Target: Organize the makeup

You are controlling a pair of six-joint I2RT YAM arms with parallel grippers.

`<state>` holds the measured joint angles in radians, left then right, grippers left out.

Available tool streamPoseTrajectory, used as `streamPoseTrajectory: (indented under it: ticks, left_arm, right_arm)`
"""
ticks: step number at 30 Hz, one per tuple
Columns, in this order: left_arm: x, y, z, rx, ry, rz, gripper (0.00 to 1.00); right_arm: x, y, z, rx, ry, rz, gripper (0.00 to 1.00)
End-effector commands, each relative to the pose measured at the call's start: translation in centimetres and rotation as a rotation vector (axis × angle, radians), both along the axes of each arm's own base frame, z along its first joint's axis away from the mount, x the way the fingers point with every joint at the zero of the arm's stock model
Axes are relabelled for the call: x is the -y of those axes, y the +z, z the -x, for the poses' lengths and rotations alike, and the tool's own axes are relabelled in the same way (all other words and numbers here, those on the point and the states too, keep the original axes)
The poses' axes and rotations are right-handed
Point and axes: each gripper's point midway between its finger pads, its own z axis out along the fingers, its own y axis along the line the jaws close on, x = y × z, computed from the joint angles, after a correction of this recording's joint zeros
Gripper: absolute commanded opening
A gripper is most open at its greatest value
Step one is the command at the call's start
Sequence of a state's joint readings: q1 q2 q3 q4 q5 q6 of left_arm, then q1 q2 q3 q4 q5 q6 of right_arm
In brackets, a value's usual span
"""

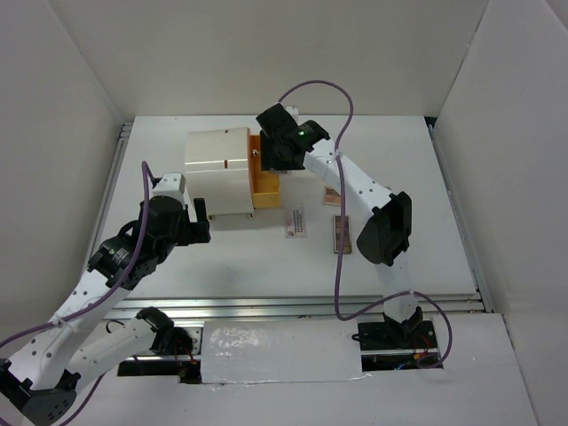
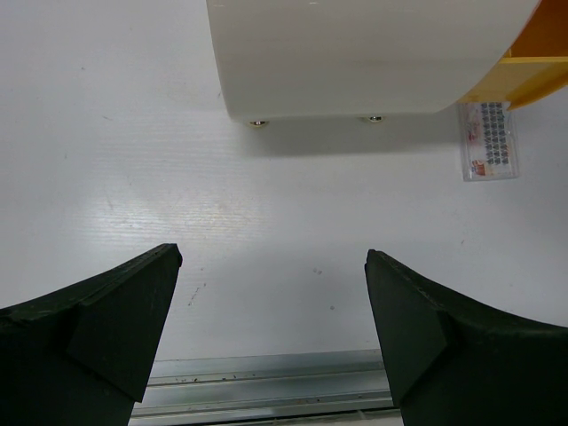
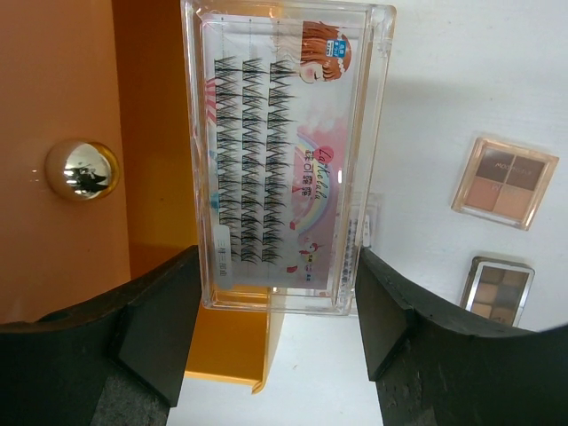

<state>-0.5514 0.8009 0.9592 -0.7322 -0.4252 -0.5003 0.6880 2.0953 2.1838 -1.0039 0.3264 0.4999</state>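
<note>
In the middle of the right wrist view the clear lash case (image 3: 284, 160) shows black lash rows over pink rainbow print, the drawer (image 3: 151, 133) at left is orange with a gold knob (image 3: 82, 169), and at right a beige compact (image 3: 504, 181) and grey-rimmed palette (image 3: 497, 288) hold brown squares.

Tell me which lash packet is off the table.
The lash packet in the right claw, above the orange drawer; the other packet lies on the table.
</note>
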Motion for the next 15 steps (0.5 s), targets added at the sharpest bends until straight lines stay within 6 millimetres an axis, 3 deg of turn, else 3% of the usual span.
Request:
streamPoseTrajectory:
  ticks: [1,15]
  left_arm:
    - [0.03,0.8,-0.3,0.041,0.001,0.013,0.99]
    - [0.0,0.83,-0.29,0.042,0.0,0.013,0.99]
  right_arm:
    - [-0.84,1.78,0.0,0.041,0.016,-0.003,0.56]
    - [-1.69,1.25,0.27,0.033,0.033,0.009,0.6]
